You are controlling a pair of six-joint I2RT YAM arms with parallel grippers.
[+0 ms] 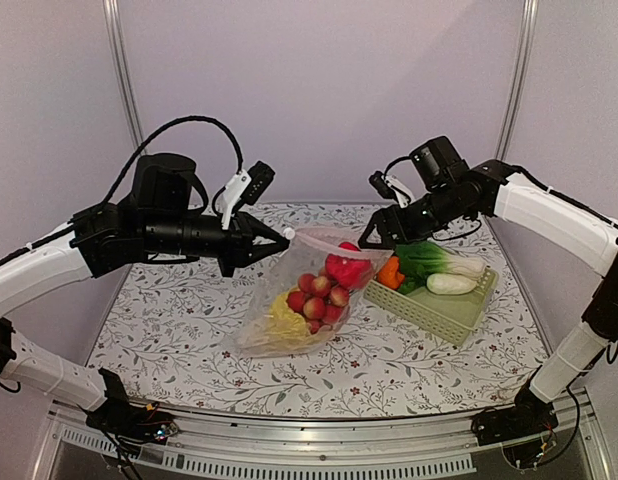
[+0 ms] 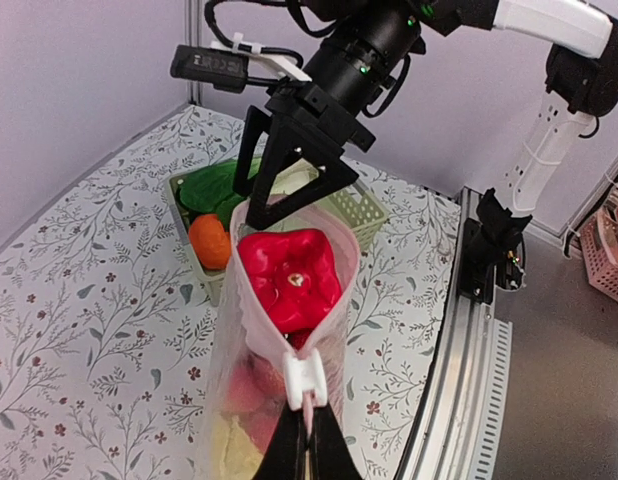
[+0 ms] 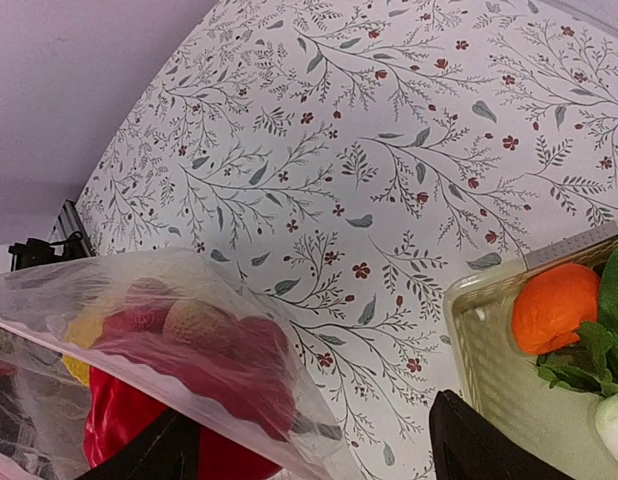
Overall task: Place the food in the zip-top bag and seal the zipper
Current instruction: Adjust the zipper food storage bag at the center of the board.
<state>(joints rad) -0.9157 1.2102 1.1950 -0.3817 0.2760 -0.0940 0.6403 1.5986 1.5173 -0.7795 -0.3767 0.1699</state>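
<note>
The zip-top bag hangs between both grippers, its bottom on the table. Inside lie a red bell pepper, small red-pink fruits and yellow-white cabbage. My left gripper is shut on the zipper strip just behind its white slider. The mouth gapes beyond the slider. My right gripper stands open at the far end of the mouth, with the bag's corner between its fingers but not pinched. An orange bell pepper lies in the basket.
The pale green basket stands right of the bag with the orange bell pepper, a green leafy vegetable and a white vegetable. A metal rail runs along the table's near edge. Pale lavender walls close in the back and sides.
</note>
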